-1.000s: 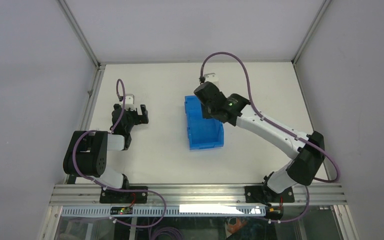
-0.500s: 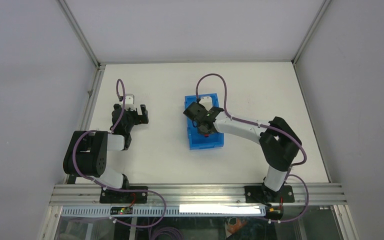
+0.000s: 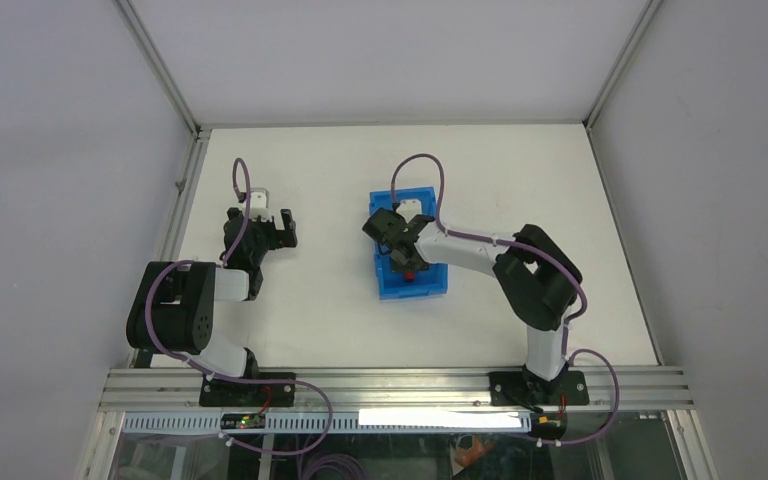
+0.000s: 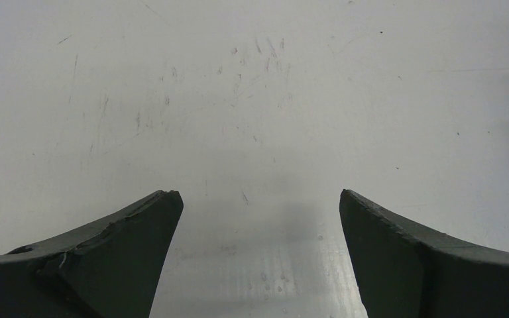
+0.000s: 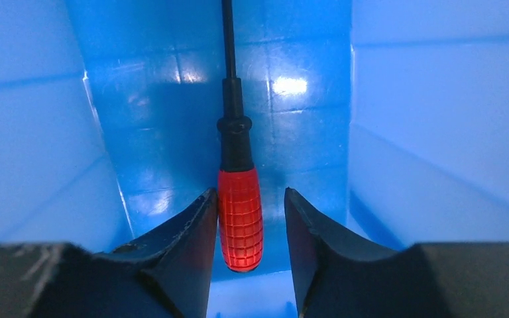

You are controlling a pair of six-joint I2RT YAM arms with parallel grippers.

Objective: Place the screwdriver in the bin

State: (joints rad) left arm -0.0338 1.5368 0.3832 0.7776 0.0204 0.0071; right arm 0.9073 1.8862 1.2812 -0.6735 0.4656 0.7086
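Observation:
The screwdriver (image 5: 240,218), with a red handle and a thin black shaft, lies inside the blue bin (image 5: 431,119), shaft pointing away from the camera. My right gripper (image 5: 248,192) is down in the bin with its jaws parted around the handle. The left finger is against the handle and a gap shows on the right side. From above, the red handle (image 3: 411,272) shows just below the right gripper (image 3: 405,255) inside the bin (image 3: 436,287). My left gripper (image 3: 278,222) is open and empty over bare table, and it also shows in the left wrist view (image 4: 258,193).
The white table (image 3: 310,330) is enclosed by grey walls with metal frame rails. The bin stands near the table's middle. The right arm's purple cable (image 3: 420,165) loops above the bin's far end.
My right arm has come down from above the bin into it, folding lower and nearer. The screwdriver's red handle now shows inside the bin. The left arm has not moved.

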